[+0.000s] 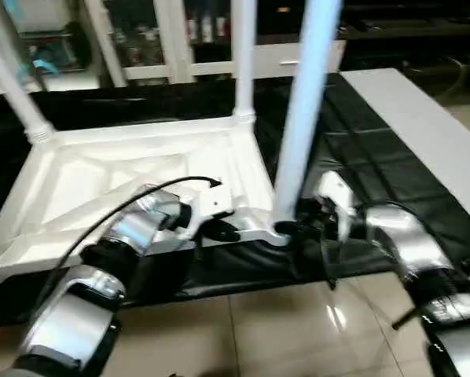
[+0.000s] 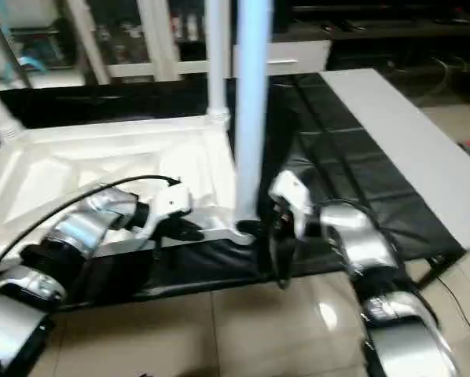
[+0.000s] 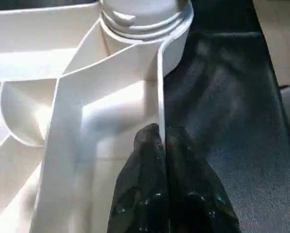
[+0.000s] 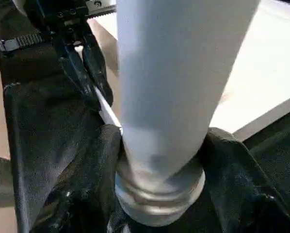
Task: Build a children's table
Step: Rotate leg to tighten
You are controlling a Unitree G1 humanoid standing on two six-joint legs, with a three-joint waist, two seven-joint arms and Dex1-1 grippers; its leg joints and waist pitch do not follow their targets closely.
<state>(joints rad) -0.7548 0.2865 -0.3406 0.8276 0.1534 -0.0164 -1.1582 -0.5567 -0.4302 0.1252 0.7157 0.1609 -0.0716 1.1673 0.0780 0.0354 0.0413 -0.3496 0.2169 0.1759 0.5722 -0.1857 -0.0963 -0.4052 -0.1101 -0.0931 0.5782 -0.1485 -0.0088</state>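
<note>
The children's table top [image 1: 125,169] lies upside down, ribbed side up, on the black-draped work table. Legs stand upright in its far left socket [image 1: 15,86] and far right socket [image 1: 244,63]. A third leg [image 1: 302,118] stands in the near right corner socket. My right gripper [image 4: 162,138] is shut on this leg's flared base [image 4: 159,194], one black finger on each side. My left gripper [image 3: 159,133] is shut on the thin rim of the top [image 3: 160,82] just left of that corner. The right wrist view also has the left gripper [image 4: 94,92] pinching the rim.
The black cloth [image 1: 361,157] runs on to the right of the top. A pale grey board [image 1: 424,126] lies along its right side. Tiled floor [image 1: 282,330] is below the table's near edge. A black cable [image 1: 141,196] arches over my left forearm. White shelving stands behind.
</note>
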